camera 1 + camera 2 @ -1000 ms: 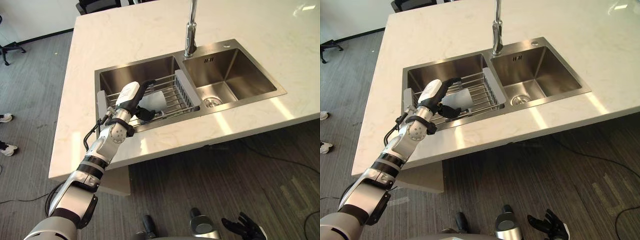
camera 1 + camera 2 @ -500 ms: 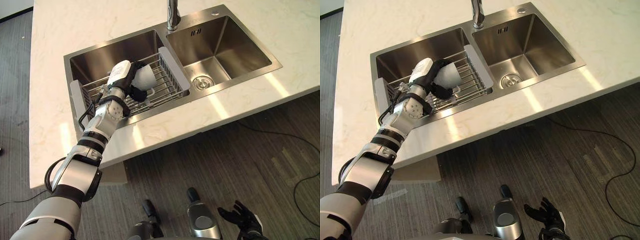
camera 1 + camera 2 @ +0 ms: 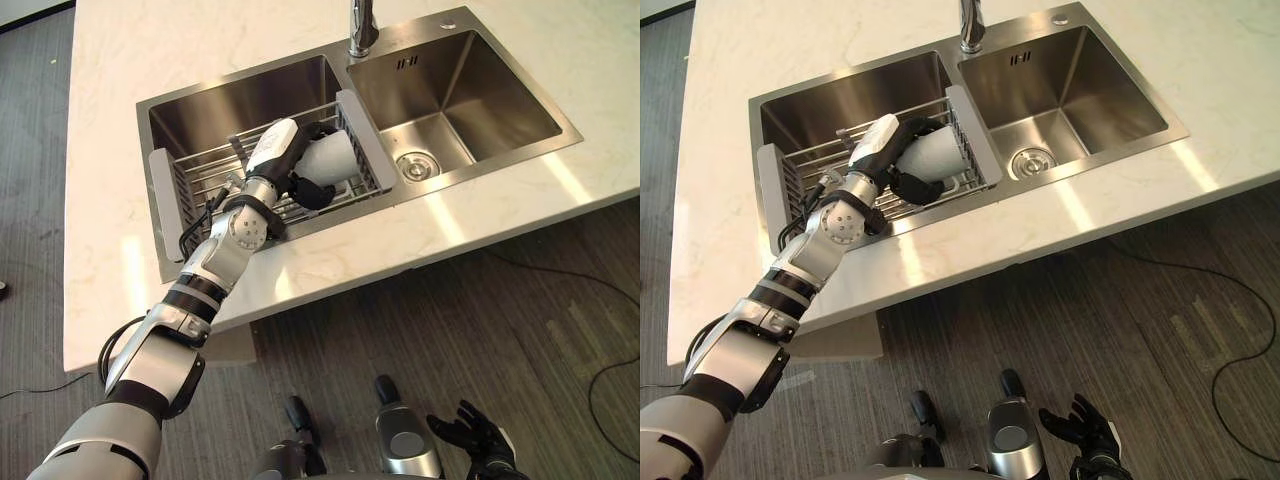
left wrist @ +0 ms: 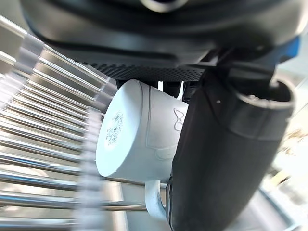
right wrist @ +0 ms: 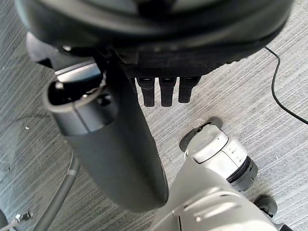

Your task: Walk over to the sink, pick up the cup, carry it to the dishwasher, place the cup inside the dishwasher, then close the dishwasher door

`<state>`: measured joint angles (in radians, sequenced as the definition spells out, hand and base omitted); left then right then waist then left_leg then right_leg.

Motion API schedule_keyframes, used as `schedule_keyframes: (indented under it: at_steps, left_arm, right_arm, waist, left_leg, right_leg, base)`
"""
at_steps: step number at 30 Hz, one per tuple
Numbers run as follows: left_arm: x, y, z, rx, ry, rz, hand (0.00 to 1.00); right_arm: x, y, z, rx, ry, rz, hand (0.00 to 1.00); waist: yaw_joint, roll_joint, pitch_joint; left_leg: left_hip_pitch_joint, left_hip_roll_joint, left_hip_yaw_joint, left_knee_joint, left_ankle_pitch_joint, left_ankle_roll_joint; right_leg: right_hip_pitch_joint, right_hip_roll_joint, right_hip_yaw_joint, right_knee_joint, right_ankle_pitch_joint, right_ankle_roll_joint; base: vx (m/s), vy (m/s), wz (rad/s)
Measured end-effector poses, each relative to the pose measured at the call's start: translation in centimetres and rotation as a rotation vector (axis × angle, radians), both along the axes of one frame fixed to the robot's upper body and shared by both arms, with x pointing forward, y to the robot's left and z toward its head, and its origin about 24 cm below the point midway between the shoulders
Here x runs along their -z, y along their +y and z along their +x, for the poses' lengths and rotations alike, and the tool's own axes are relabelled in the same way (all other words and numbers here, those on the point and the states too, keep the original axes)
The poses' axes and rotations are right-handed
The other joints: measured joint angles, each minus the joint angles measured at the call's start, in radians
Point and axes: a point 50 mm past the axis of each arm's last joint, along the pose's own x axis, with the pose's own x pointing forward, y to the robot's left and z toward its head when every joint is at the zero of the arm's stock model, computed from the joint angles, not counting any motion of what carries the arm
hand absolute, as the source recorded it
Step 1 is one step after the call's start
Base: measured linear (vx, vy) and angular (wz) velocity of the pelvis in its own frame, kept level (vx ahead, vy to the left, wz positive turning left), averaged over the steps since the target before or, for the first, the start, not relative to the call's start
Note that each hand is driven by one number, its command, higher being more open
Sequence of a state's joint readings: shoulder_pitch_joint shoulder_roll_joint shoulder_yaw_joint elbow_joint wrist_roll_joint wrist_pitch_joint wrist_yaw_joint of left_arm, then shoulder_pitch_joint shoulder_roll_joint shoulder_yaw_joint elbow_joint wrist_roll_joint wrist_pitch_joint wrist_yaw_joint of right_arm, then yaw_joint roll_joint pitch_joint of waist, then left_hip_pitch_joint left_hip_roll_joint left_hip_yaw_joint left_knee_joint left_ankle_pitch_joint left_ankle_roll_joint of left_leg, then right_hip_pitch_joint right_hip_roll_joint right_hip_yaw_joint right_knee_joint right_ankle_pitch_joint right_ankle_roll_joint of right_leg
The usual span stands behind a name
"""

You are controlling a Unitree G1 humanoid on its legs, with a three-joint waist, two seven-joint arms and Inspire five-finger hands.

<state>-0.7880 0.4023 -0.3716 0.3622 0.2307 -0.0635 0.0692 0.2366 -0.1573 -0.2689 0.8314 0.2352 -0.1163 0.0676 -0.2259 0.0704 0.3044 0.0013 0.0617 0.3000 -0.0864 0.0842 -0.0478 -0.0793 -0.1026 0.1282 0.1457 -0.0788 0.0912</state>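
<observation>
**Item:** white ceramic cup with a loop handle (image 3: 328,160).
**Location:** left basin of the stainless steel double sink (image 3: 500,92), lying on its side over the wire dish rack (image 3: 200,178) that spans that basin. Whether it rests on the bars or hangs clear of them cannot be told.
**Holder:** left robot hand (image 3: 283,165), fingers and thumb curled round the cup's body; judged a pick-up grasp.
**Right robot hand** (image 3: 470,432)**:** low, well apart from the sink, fingers relaxed and empty, likely free for the dishwasher door.
**Surround:** pale marble countertop (image 3: 150,60) framing the sink.

The cup (image 3: 328,160) was held at the rack's (image 3: 200,170) end nearest the faucet (image 3: 362,28) (the drain (image 3: 412,165) was set before and right of the faucet).
</observation>
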Motion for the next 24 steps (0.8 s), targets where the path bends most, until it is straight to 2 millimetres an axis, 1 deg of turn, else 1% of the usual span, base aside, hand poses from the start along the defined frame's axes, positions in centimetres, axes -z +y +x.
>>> schedule_keyframes:
  at_steps: [2,3,5,7,9,12,14,16,18,19,20,21,24]
  left_arm:
    - [-0.4,-1.6,-1.4,0.09,-0.029,-0.095,0.3]
    - [-0.7,-2.1,-2.3,0.132,-0.052,-0.142,0.3]
    - [-0.8,-2.5,-3.4,0.18,-0.074,-0.202,0.3]
    - [-0.5,-2.5,-4.5,0.214,-0.074,-0.277,0.3]
    - [-0.3,-2.1,-4.9,0.224,-0.071,-0.32,0.3]
    - [0.0,-1.2,-5.5,0.211,-0.061,-0.438,0.3]
    - [0.7,0.2,-6.2,0.176,-0.044,-0.563,0.3]
    - [1.3,0.9,-6.5,0.157,-0.025,-0.64,0.3]
    - [2.4,1.6,-7.4,0.155,0.022,-0.794,0.3]
    - [2.8,1.8,-7.6,0.153,0.036,-0.827,0.3]
    - [3.6,2.1,-8.1,0.145,0.065,-0.881,0.3]
    - [4.4,2.3,-8.5,0.139,0.097,-0.917,0.3]
    - [5.8,2.5,-9.3,0.12,0.146,-0.967,0.3]
  right_arm:
    - [0.1,0.0,-0.3,0.003,0.007,0.0,0.9]
    - [0.0,0.0,-0.2,0.001,0.002,-0.001,0.9]
    - [-0.1,0.0,-0.1,0.001,-0.004,-0.004,0.9]
    - [-0.1,0.0,-0.1,0.001,-0.002,-0.005,0.9]
    - [0.0,0.0,-0.2,0.001,0.0,-0.004,0.9]
    - [0.1,0.1,-0.4,0.003,0.009,0.001,0.9]
    - [0.3,0.3,-0.7,0.007,0.021,0.011,0.9]
    - [0.4,0.4,-0.9,0.01,0.029,0.014,0.9]
    - [0.5,0.5,-0.9,0.011,0.031,0.018,0.9]
    - [0.5,0.5,-0.9,0.011,0.031,0.018,0.9]
    - [0.5,0.5,-1.0,0.011,0.032,0.018,0.9]
    - [0.5,0.5,-1.1,0.012,0.034,0.018,0.9]
    - [0.6,0.5,-1.3,0.014,0.04,0.019,0.9]
  waist:
    - [0.02,-0.001,0.0]
    - [0.023,-0.001,0.0]
    - [0.033,-0.002,-0.001]
    - [0.036,-0.003,-0.006]
    - [0.038,-0.005,-0.012]
    - [0.046,-0.013,-0.023]
    - [0.052,-0.025,-0.047]
    - [0.062,-0.033,-0.059]
    - [0.077,-0.045,-0.071]
    - [0.08,-0.046,-0.077]
    - [0.086,-0.048,-0.087]
    - [0.094,-0.05,-0.092]
    - [0.107,-0.05,-0.11]
  left_leg:
    - [0.012,-0.002,-0.01,0.0,-0.002,0.003]
    - [0.013,-0.003,-0.019,0.0,-0.002,0.006]
    - [0.019,-0.005,-0.022,0.0,-0.001,0.008]
    - [0.029,-0.008,-0.029,0.0,0.0,0.008]
    - [0.032,-0.009,-0.032,0.0,0.0,0.009]
    - [0.037,-0.01,-0.041,0.0,0.003,0.012]
    - [0.037,-0.01,-0.043,0.0,0.003,0.013]
    - [0.043,-0.01,-0.044,0.0,0.003,0.013]
    - [0.053,-0.01,-0.048,0.0,0.003,0.013]
    - [0.053,-0.01,-0.049,0.0,0.003,0.013]
    - [0.055,-0.01,-0.051,0.0,0.003,0.013]
    - [0.067,-0.01,-0.051,0.0,0.001,0.013]
    - [0.075,-0.01,-0.052,0.0,-0.007,0.007]
  right_leg:
    - [0.021,-0.003,-0.013,-0.007,-0.001,0.001]
    - [0.028,-0.005,-0.022,-0.01,-0.001,0.001]
    - [0.033,-0.006,-0.023,-0.009,-0.002,0.002]
    - [0.045,-0.009,-0.028,-0.009,-0.004,0.004]
    - [0.05,-0.011,-0.03,-0.009,-0.004,0.004]
    - [0.06,-0.013,-0.04,-0.009,-0.004,0.004]
    - [0.062,-0.012,-0.043,-0.012,-0.004,0.005]
    - [0.068,-0.012,-0.044,-0.013,-0.004,0.005]
    - [0.084,-0.013,-0.048,-0.019,-0.005,0.005]
    - [0.085,-0.013,-0.049,-0.02,-0.005,0.005]
    - [0.09,-0.013,-0.051,-0.021,-0.005,0.005]
    - [0.099,-0.014,-0.051,-0.023,-0.005,0.005]
    - [0.108,-0.015,-0.053,-0.024,-0.006,0.005]
  base:
    - [-0.03,-0.012,0.17]
    - [-0.05,-0.006,0.16]
    - [-0.05,-0.003,0.07]
    - [-0.05,-0.004,0.05]
    - [-0.03,-0.004,0.06]
    - [-0.02,-0.007,0.08]
    - [0.0,-0.006,0.02]
    - [0.0,0.0,0.0]
    - [-0.01,-0.01,0.05]
    - [-0.03,-0.006,0.06]
    - [-0.03,-0.006,0.05]
    - [0.0,0.0,0.0]
    - [-0.05,-0.005,0.01]
